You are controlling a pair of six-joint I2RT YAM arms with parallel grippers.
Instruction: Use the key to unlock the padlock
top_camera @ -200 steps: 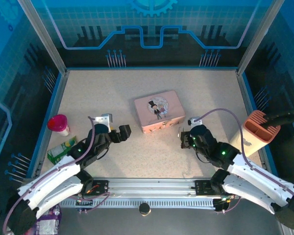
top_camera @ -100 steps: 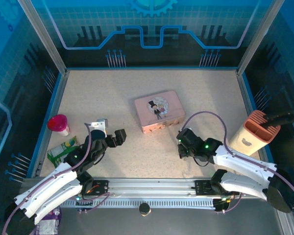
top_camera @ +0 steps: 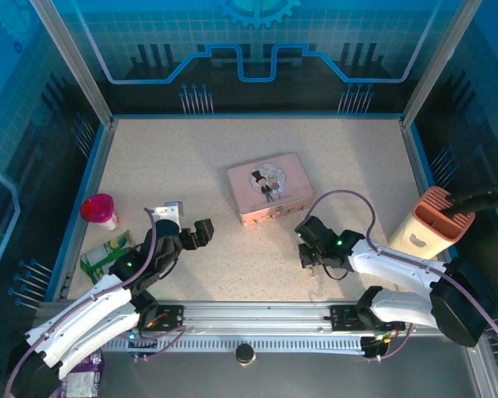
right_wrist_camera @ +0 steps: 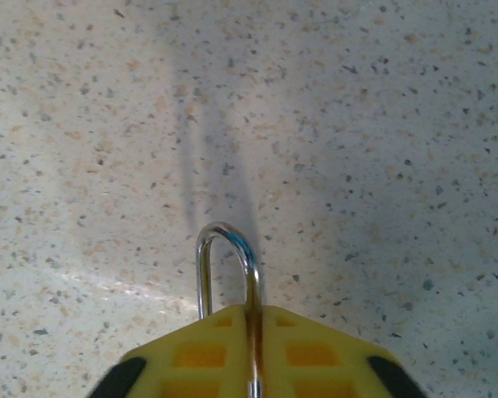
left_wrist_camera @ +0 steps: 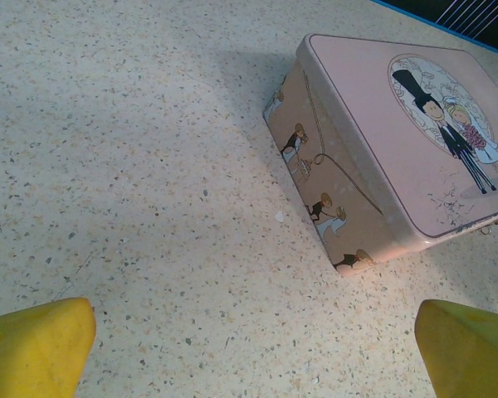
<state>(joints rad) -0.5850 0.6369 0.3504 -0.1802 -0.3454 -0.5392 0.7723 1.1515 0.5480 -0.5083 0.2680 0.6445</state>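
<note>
Far left of the table (top_camera: pixel 191 149), by the edge: a red-capped cup (top_camera: pixel 98 209) w/ a green packet (top_camera: pixel 104 253) just in front of it. My left gripper (top_camera: pixel 204 231) hovers well above bare tabletop, fingers (left_wrist_camera: pixel 35 348) spread wide, nothing btwn them. The pink tin (left_wrist_camera: pixel 398 149) lies ahead & to the right of it, near but not touching. My right gripper (top_camera: pixel 306 252) is low over the tabletop near the tin's front right corner. Its yellow pads (right_wrist_camera: pixel 191 356) are pressed together on the padlock (right_wrist_camera: pixel 202 274): the silver shackle loop sticks out past the tips, the body hidden btwn the pads. Far right, a peach holder (top_camera: pixel 434 220) sits at the table edge.
</note>
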